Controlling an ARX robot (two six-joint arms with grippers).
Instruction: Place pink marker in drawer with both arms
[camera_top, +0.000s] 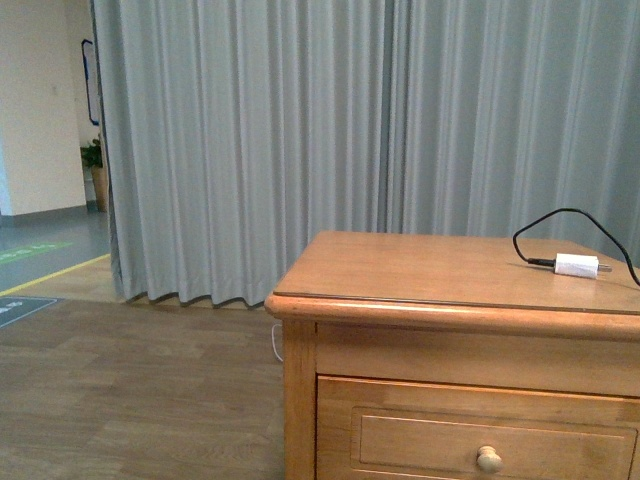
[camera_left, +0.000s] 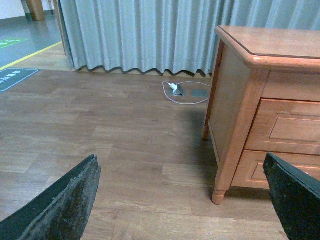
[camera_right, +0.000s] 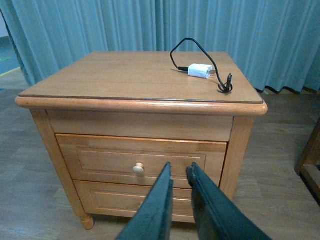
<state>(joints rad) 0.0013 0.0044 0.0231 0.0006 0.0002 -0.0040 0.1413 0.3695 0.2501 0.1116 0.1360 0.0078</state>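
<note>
The drawer, a wide light-wood one with a recessed panel front and a small round wooden knob, sits closed in the wooden cabinet, just beyond the right gripper, whose dark jaws are nearly together with only a narrow gap and hold nothing. The pink marker shows in no view; a small white plug with a black cable lies on the cabinet's far right top. The left gripper hangs over the wood-pattern floor left of the cabinet, jaws wide and empty.
</note>
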